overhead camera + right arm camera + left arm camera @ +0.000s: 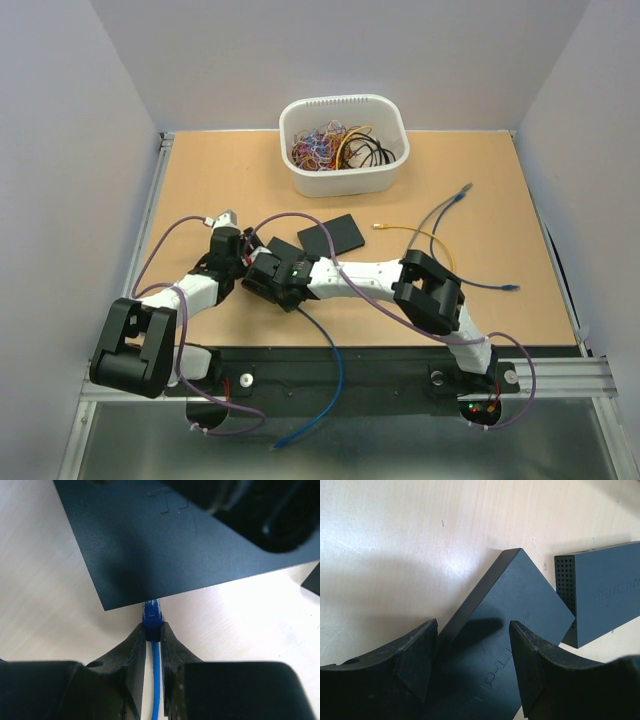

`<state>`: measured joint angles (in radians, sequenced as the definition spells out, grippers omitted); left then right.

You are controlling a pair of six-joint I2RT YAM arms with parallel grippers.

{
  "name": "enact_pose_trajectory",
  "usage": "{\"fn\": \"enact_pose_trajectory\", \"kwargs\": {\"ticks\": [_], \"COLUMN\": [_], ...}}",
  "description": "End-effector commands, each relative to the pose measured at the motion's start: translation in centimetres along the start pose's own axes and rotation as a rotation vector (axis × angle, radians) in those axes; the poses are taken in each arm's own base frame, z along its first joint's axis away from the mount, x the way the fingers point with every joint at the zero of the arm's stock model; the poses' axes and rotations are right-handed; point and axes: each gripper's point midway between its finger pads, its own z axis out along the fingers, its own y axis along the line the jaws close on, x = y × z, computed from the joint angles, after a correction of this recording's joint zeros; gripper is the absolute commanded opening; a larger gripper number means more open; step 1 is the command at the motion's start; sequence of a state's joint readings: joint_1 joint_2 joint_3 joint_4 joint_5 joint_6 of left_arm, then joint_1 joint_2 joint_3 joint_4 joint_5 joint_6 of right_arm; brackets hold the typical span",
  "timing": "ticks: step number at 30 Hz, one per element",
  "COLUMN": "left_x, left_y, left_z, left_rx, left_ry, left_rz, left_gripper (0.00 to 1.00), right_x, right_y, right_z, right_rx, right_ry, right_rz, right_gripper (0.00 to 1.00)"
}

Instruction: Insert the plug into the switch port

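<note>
Blue plug (152, 614) in right claw (152, 632) — tip at switch (165, 545) edge

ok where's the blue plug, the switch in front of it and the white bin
blue plug (152, 613): right wrist view, its connector tip
switch (170, 545): right wrist view, flat top face
white bin (345, 181): top external view, front wall

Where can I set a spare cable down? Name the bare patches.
Bare wooden table lies back-left, between the white plastic bin and the left edge, and near-right, in front of the grey cable. Crowded centre: the left end effector and right end effector meet at the black rectangular switch, a second black switch beside it.
</note>
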<state>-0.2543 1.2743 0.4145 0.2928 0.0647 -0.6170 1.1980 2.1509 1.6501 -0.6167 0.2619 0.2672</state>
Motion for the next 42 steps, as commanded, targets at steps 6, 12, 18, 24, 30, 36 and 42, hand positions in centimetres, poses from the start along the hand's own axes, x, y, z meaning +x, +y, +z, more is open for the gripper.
{"fn": "enact_pose_trajectory", "kwargs": {"ticks": [6,12,18,24,30,36,42], "left_x": [5.2,6.4,7.3,8.0,8.6,9.7,10.4], "left_y": [-1.4,-1.8,-1.8,-2.1,-2.5,-3.3,-4.0], "left_z": [-0.9,-1.2,-1.5,-1.6,-1.7,-1.9,-2.2], "left_rx": [0.071,0.087,0.093,0.097,0.098,0.121,0.141], "left_ry": [0.177,0.199,0.210,0.216,0.226,0.247,0.262], "left_rz": [0.020,0.023,0.019,0.030,0.029,0.019,0.013], "left_gripper": [0.69,0.69,0.69,0.69,0.69,0.69,0.69], "right_x": [-7.5,-7.7,-8.4,-9.3,-10.7,-13.1,-16.4], "right_y": [0.7,-0.3,-1.4,-1.8,-1.8,-2.1,-2.1], "right_z": [-2.9,-2.5,-2.9,-3.0,-2.6,-2.2,-2.8], "right_rx": [-0.099,-0.121,-0.124,-0.137,-0.142,-0.148,-0.168], "right_ry": [-0.308,-0.315,-0.341,-0.366,-0.388,-0.426,-0.511], "right_rz": [-0.048,-0.047,-0.039,-0.036,-0.026,0.008,0.051], "right_gripper": [0.00,0.01,0.00,0.01,0.00,0.01,0.00]}}
